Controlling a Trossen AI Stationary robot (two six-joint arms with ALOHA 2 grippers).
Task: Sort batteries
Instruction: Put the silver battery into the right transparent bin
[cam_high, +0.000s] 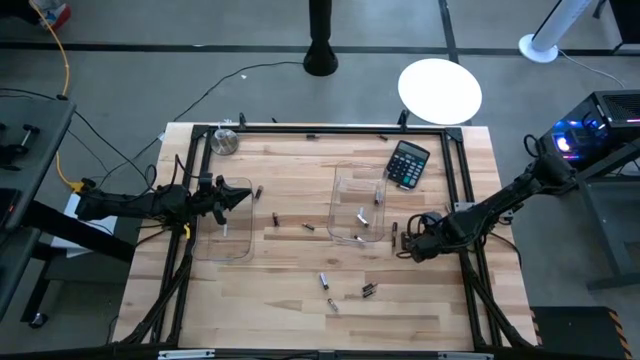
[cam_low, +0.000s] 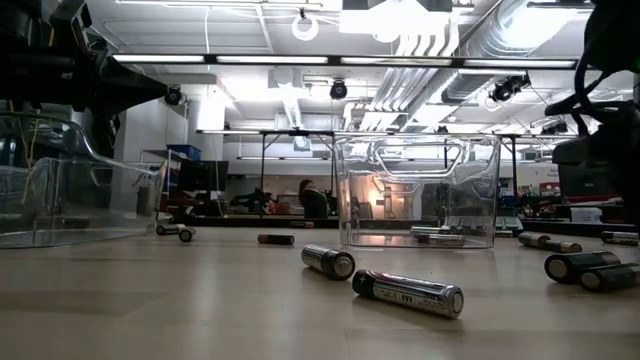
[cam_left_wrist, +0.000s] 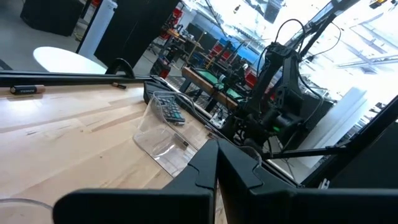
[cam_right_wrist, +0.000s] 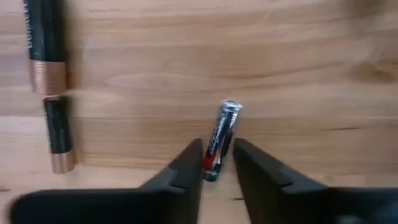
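Several small batteries lie scattered on the wooden table (cam_high: 300, 320), among them two (cam_high: 325, 280) (cam_high: 368, 290) near the front. My right gripper (cam_high: 408, 244) is down at the table just right of the middle clear tray (cam_high: 358, 205), closing on a red, black and silver battery (cam_right_wrist: 219, 140). Two dark copper-ended batteries (cam_right_wrist: 46, 46) (cam_right_wrist: 59, 134) lie beside it. My left gripper (cam_high: 243, 195) hangs shut and empty above the left clear tray (cam_high: 225, 238). The low view shows batteries (cam_low: 408, 292) (cam_low: 328, 261) lying on their sides. My right gripper has the battery's near end (cam_right_wrist: 212, 167) between its two fingers (cam_right_wrist: 186, 165), one on each long side. The fingers come from above, pointing down, and lie along the battery. The battery lies flat on the table, its silver cap (cam_right_wrist: 230, 107) pointing away from the fingers.
A black calculator (cam_high: 408, 163) lies at the table's far right, a round metal piece (cam_high: 226, 141) at the far left. A black frame (cam_high: 330, 130) runs round the work area. Bare wood shows along the near edge.
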